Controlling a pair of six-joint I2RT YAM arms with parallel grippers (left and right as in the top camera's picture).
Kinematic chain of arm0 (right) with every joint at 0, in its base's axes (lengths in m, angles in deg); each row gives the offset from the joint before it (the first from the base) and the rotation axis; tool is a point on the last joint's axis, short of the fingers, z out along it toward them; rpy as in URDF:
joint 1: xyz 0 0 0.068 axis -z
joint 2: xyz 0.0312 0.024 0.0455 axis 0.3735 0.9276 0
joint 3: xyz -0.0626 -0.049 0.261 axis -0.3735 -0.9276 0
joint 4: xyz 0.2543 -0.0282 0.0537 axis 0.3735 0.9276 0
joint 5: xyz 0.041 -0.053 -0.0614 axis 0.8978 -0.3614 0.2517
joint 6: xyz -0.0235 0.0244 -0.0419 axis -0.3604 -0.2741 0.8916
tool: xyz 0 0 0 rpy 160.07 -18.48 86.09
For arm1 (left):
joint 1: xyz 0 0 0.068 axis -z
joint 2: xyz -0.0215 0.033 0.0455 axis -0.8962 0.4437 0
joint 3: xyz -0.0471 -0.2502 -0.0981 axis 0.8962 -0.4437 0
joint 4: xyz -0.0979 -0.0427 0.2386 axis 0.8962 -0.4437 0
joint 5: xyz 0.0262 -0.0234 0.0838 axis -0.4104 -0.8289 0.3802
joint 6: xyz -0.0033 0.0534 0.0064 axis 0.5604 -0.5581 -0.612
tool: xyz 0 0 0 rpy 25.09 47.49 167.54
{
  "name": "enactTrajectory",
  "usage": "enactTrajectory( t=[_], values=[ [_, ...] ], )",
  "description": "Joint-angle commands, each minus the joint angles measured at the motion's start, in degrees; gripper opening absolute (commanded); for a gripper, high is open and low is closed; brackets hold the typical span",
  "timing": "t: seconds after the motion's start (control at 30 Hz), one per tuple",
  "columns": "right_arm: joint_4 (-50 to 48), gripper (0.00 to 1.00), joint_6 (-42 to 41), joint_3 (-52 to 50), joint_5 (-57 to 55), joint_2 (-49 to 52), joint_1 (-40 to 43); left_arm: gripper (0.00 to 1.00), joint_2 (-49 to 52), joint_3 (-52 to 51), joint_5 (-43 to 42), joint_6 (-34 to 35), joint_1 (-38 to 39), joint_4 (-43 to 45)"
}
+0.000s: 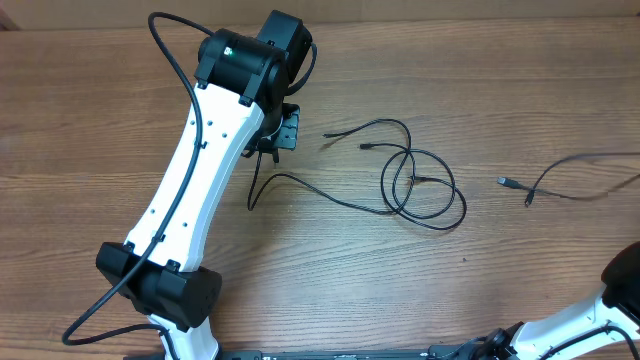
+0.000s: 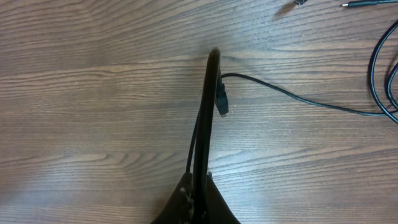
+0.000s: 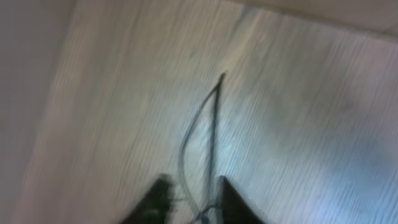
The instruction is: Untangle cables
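I read the tangled cables (image 1: 420, 185) at centre: thin, black, laid flat in overlapping loops that cross one another. Two plug tips (image 1: 327, 136) point left above the loops, and one long strand (image 1: 320, 192) trails left. The separate cable (image 1: 560, 187) lies well apart at right, uncoiled, its end plugs (image 1: 505, 182) facing left.

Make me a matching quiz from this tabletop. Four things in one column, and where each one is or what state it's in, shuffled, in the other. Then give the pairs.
Things
1. left gripper
2. looped cable
3. separate cable
4. right arm

Place or state
A. lower right corner of the overhead view
B. shut, with a plug tip just beside it
C. middle of the table, in overlapping loops
D. right side, running out of the overhead view

Pairs: 1-B, 2-C, 3-D, 4-A
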Motion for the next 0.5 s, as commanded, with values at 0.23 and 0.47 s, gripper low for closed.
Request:
enactTrajectory(
  t=[0.23, 0.47],
  values=[
    [4.24, 0.76, 14.38, 0.42, 20.13, -1.25, -7.10, 0.04, -0.35, -0.33, 2.34, 0.98, -0.07, -0.20],
    [13.42, 0.76, 16.98, -0.31, 12.15, -1.73, -17.75, 0.04, -2.80, -4.22, -1.40, -1.55, -0.07, -0.20]
  ],
)
